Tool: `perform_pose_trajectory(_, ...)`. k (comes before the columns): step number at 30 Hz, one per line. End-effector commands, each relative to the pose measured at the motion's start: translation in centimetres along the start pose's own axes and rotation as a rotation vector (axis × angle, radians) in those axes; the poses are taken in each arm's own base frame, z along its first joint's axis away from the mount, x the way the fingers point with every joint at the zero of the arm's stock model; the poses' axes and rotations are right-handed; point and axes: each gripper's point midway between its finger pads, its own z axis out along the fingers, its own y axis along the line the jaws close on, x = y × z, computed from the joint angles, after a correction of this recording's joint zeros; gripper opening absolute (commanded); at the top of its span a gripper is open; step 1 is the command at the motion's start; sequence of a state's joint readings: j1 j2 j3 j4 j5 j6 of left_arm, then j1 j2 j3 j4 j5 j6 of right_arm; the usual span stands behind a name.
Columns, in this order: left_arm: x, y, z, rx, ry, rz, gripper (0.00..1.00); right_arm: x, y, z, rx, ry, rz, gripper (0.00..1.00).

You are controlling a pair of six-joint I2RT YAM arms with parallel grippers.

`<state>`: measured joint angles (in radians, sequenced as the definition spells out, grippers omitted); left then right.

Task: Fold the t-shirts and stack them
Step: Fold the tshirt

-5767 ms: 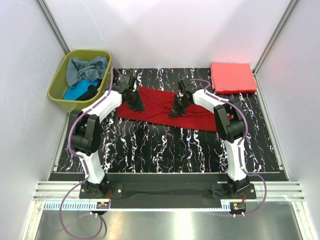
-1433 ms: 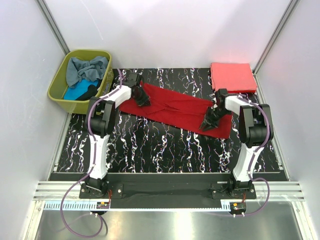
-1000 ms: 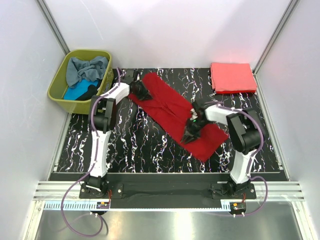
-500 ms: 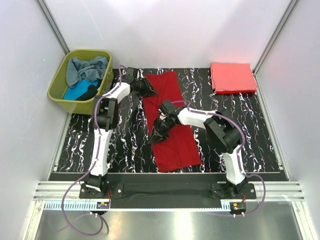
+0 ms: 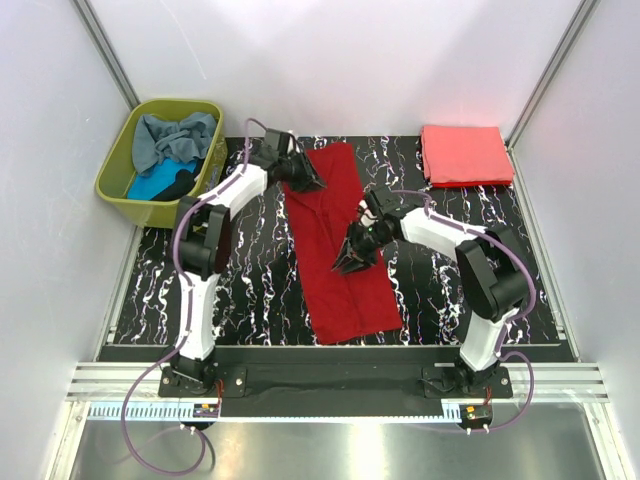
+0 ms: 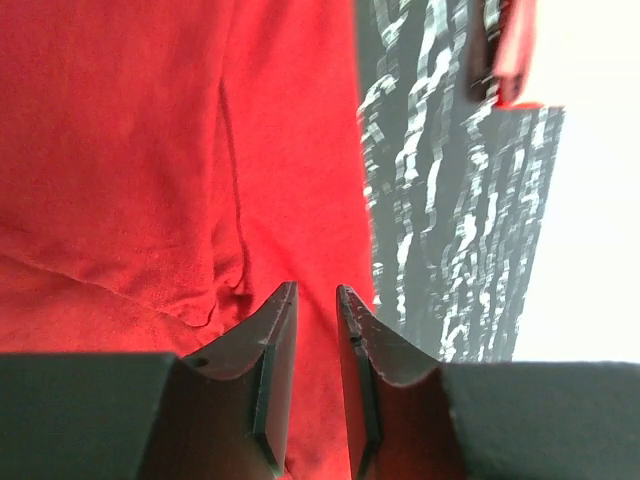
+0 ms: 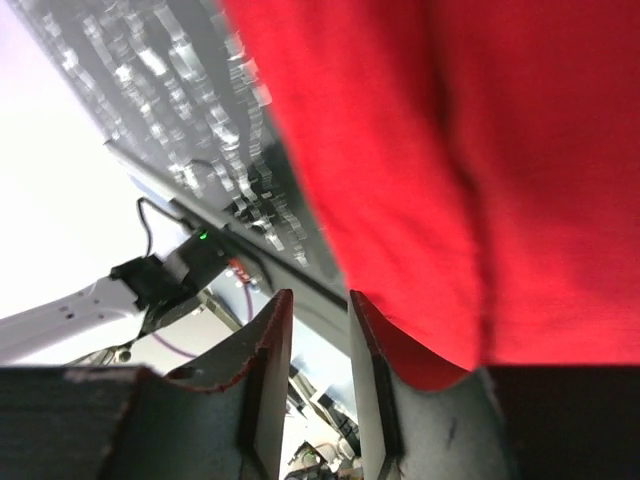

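Not gripping red shirt (image 5: pixel 322 220) with left pincer (image 6: pixel 314 290), can't tell on right pincer (image 7: pixel 316 297); could rumple it, tugging unevenly across desk (image 5: pixel 260 290).

The counter (image 5: pixel 250 290) is black, veined with white. A dark red shirt (image 5: pixel 345 300) lies spread along its middle, running from near to far. A coral-pink shirt (image 5: pixel 465 155) sits folded flat in the far right corner. An olive basket (image 5: pixel 115 185) stands by the far left corner.
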<state>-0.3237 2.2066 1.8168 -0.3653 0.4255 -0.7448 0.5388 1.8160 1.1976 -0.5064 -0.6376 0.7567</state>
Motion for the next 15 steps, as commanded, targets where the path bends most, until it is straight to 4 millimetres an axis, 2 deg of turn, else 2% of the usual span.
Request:
perform_pose_trajectory(1,1.2,3.2,3.0,-0.051,0.031,-0.06,0.27,0.5,-1.6,0.5,0.02,0.042,-0.042,0.35)
perform_pose_trajectory(2,1.4,3.7,3.6,-0.059,0.038,-0.068,0.27,0.6,-2.5,1.0,0.042,0.05,-0.036,0.35)
perform_pose_trajectory(3,2.0,4.9,4.8,-0.079,0.056,-0.084,0.27,0.5,-3.0,1.3,0.057,0.047,-0.037,0.35)
perform_pose_trajectory(5,2.0,4.9,5.8,-0.065,0.07,-0.122,0.27,0.4,-4.3,2.0,0.091,0.044,-0.029,0.34)
perform_pose_trajectory(6,2.5,5.6,6.9,-0.072,0.086,-0.132,0.27,0.3,-4.3,2.4,0.087,0.036,-0.032,0.34)
perform_pose_trajectory(8,1.7,4.8,7.8,-0.051,0.072,-0.123,0.27,0.7,-4.5,3.5,0.083,0.049,0.0,0.34)
perform_pose_trajectory(9,2.7,5.6,9.2,-0.059,0.099,-0.129,0.27,0.3,-3.9,4.1,0.05,0.034,-0.005,0.34)
perform_pose_trajectory(10,2.4,4.5,9.6,-0.026,0.105,-0.133,0.27,0.6,-3.6,4.6,0.026,0.047,0.012,0.34)
perform_pose_trajectory(11,2.5,4.3,10.1,-0.016,0.115,-0.143,0.27,1.4,-3.6,5.8,0.025,0.07,0.073,0.33)
perform_pose_trajectory(12,3.2,4.7,11.0,-0.018,0.133,-0.157,0.27,1.1,-2.6,6.7,-0.02,0.059,0.057,0.33)
perform_pose_trajectory(15,2.7,3.6,11.4,0.01,0.126,-0.154,0.27,1.6,-0.3,8.7,-0.052,0.09,0.067,0.33)
